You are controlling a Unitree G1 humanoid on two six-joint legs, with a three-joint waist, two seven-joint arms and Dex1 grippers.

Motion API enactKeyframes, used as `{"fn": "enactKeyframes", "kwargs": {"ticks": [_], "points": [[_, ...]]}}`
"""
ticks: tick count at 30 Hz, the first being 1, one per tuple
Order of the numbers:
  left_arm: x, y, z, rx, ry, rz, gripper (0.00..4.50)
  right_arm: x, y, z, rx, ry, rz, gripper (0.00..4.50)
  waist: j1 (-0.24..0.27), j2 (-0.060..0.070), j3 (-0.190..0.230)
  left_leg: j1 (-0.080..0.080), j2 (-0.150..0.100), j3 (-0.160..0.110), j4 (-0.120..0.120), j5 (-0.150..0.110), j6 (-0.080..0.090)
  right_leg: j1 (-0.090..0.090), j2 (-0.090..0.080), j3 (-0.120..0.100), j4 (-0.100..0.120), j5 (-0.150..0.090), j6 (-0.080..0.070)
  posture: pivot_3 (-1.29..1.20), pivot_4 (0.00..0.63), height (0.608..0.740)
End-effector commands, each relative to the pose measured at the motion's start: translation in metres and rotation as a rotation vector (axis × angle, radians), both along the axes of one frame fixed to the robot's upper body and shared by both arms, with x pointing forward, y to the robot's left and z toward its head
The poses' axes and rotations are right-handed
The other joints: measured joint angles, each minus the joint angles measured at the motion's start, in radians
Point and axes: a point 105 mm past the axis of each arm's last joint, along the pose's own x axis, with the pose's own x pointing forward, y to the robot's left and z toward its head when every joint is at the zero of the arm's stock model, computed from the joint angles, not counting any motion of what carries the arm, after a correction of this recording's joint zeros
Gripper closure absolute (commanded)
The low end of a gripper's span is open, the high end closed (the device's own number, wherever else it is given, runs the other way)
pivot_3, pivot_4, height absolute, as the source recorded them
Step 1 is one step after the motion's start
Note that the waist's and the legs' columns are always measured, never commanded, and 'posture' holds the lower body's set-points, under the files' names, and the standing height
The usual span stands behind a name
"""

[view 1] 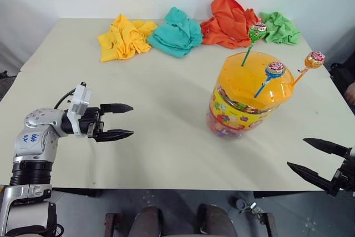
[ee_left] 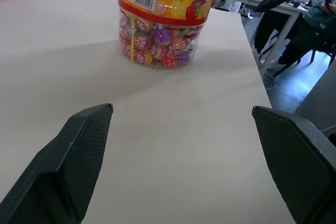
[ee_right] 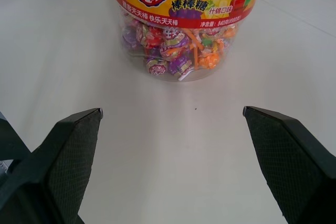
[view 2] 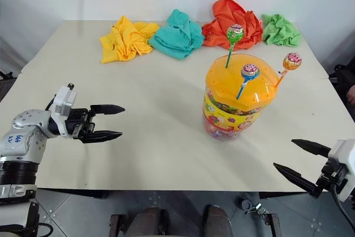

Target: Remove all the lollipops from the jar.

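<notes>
The jar [view 1: 244,109], a clear tub with a domed orange lid and a yellow label band, stands right of the table's centre. Three lollipops stick up from its lid: one on a green stick [view 1: 257,29], one on a blue stick [view 1: 274,69], one on an orange stick [view 1: 314,59]. My left gripper [view 1: 115,121] hovers open over the table's left side, pointing toward the jar, well apart from it. My right gripper [view 1: 310,157] is open at the table's front right edge, aimed at the jar [ee_right: 181,30]. Neither holds anything.
Four crumpled cloths lie along the far edge: yellow [view 1: 125,37], teal [view 1: 177,31], orange [view 1: 230,21], green [view 1: 280,27]. Small wrapped sweets show through the jar wall [ee_left: 157,45]. The pale table [view 1: 155,148] ends close in front of both grippers.
</notes>
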Motion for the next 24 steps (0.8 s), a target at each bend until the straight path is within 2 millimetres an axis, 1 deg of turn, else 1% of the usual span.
{"fn": "enactKeyframes", "kwargs": {"ticks": [1,5,11,16,17,19,24], "points": [[-0.001,0.000,0.012,-0.028,-0.047,-0.012,0.00,-0.001,-0.001,0.012,-0.013,-0.040,-0.001,0.01,-0.001,0.000,0.000,0.000,0.000,0.000,0.000,0.000,0.000,0.000,0.000,0.000,0.000,0.000,0.000,0.00,0.150,0.740],[0.006,-0.001,0.009,0.004,-0.042,0.041,0.00,-0.001,-0.001,0.018,0.005,-0.064,-0.010,0.01,-0.001,0.000,0.000,0.000,0.000,0.000,0.000,0.000,0.000,0.000,0.000,0.000,0.000,0.000,0.000,0.00,0.150,0.740],[0.005,-0.005,0.022,-0.022,-0.029,0.013,0.00,-0.002,0.000,0.030,0.031,-0.093,-0.015,0.01,-0.001,0.000,0.000,0.000,0.000,0.000,0.000,0.000,0.000,0.000,0.000,0.000,0.000,0.000,0.000,0.00,0.150,0.740],[0.010,-0.014,0.036,0.018,-0.092,-0.015,0.00,-0.006,0.002,0.035,0.042,-0.106,-0.017,0.01,0.002,0.000,0.000,0.000,0.000,0.000,0.000,0.000,0.000,0.000,0.000,0.000,0.000,0.000,0.000,0.00,0.150,0.740],[0.011,-0.018,0.040,0.026,-0.102,-0.029,0.00,-0.007,0.002,0.037,0.043,-0.114,-0.023,0.01,0.003,0.000,0.000,0.000,0.000,0.000,0.000,0.000,0.000,0.000,0.000,0.000,0.000,0.000,0.000,0.00,0.150,0.740],[0.013,-0.028,0.055,-0.001,-0.147,-0.071,0.00,-0.006,0.002,0.040,0.053,-0.134,-0.044,0.01,0.002,0.000,0.000,0.000,0.000,0.000,0.001,0.000,0.000,0.000,0.000,0.000,0.000,0.000,0.000,0.00,0.150,0.740],[0.026,-0.067,0.088,-0.005,-0.259,-0.157,0.00,-0.008,0.005,0.043,0.077,-0.157,-0.051,0.01,0.006,-0.001,0.000,0.000,-0.001,0.000,0.002,0.000,0.000,0.001,0.000,0.000,0.000,0.000,0.001,0.00,0.150,0.740]]}}
